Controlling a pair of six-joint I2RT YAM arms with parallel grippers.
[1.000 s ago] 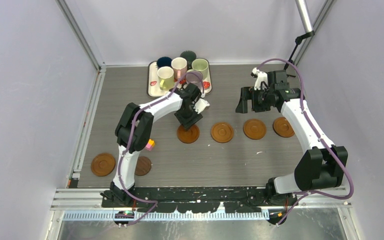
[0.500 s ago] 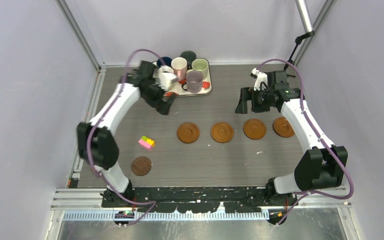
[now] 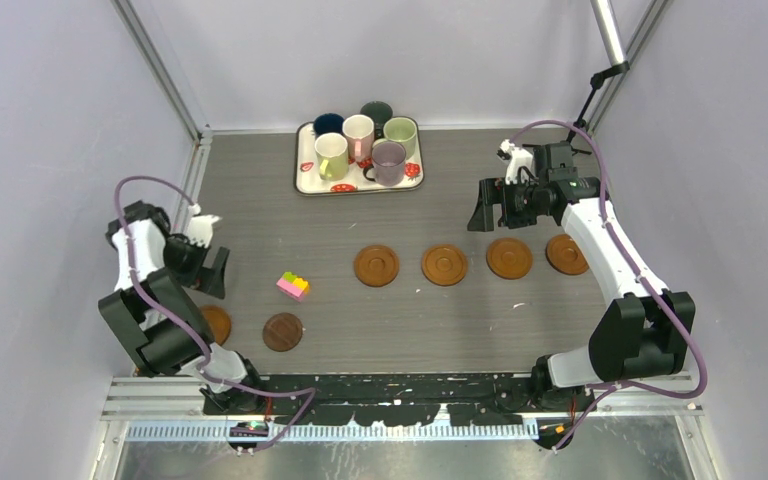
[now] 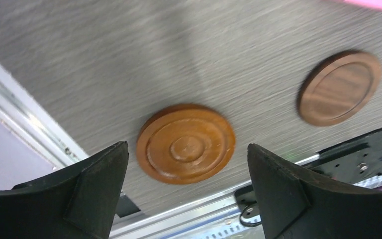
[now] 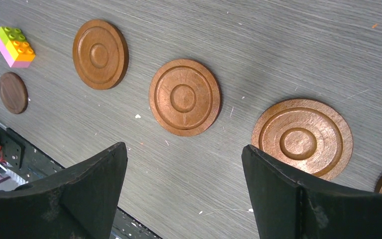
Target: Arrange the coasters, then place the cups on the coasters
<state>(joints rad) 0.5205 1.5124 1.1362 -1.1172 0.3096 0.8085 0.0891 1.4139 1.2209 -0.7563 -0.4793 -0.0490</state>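
Observation:
Several brown ringed coasters (image 3: 444, 264) lie in a row across the middle of the table. Two more lie near the front left: a darker one (image 3: 282, 331) and one (image 3: 217, 323) partly under my left arm. My left gripper (image 3: 212, 275) hangs open above that coaster (image 4: 179, 162), holding nothing; the wrist view shows its jaws (image 4: 187, 145) wide on either side of it. Several cups (image 3: 388, 160) stand together on the strawberry-print tray (image 3: 305, 181) at the back. My right gripper (image 3: 485, 205) hovers open and empty over the row (image 5: 184, 97), its jaws (image 5: 184, 146) spread.
A small pink-yellow-green block toy (image 3: 294, 285) lies between the row and the near-left coasters. The metal rail (image 4: 40, 134) of the table's left edge runs close beside the left gripper. Walls enclose both sides.
My left arm has swung from the leftmost coaster of the row, past the tray, to the near left, and its jaws have opened. The right arm has not moved.

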